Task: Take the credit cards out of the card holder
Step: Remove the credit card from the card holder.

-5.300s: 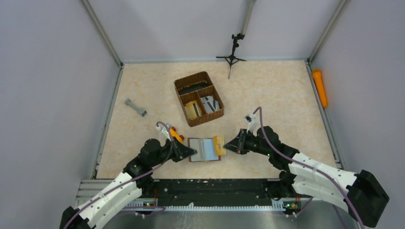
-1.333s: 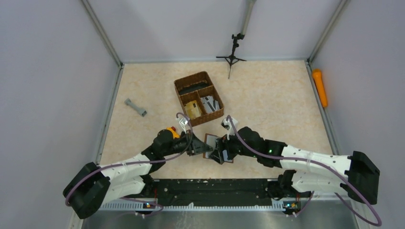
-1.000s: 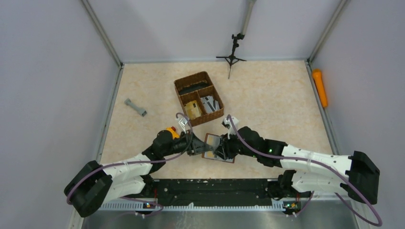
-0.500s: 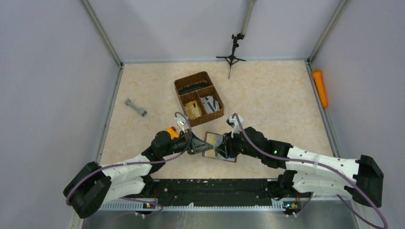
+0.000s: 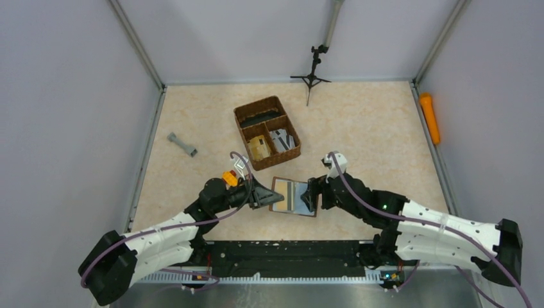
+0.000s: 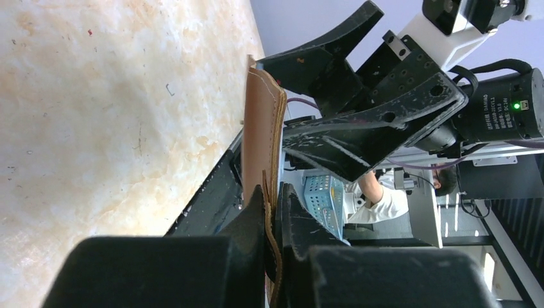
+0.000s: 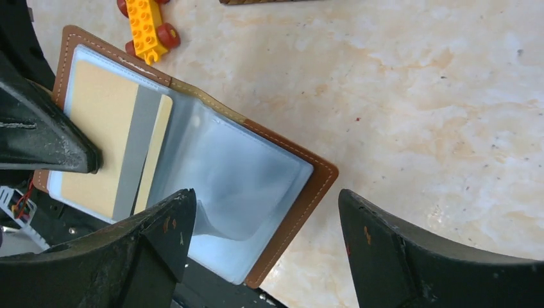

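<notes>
The card holder is held open above the counter, near its front edge, between the two arms. A pale yellow credit card with a grey stripe sits in the clear sleeve of one half. The left gripper is closed on the leather edge of that half. The right gripper hangs wide open over the other half and holds nothing.

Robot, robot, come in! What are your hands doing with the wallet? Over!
Left hand shut on card holder edge. Right hand open over its other half. Card still inside, left-hand side. Toy block beside, not blocking.
</notes>
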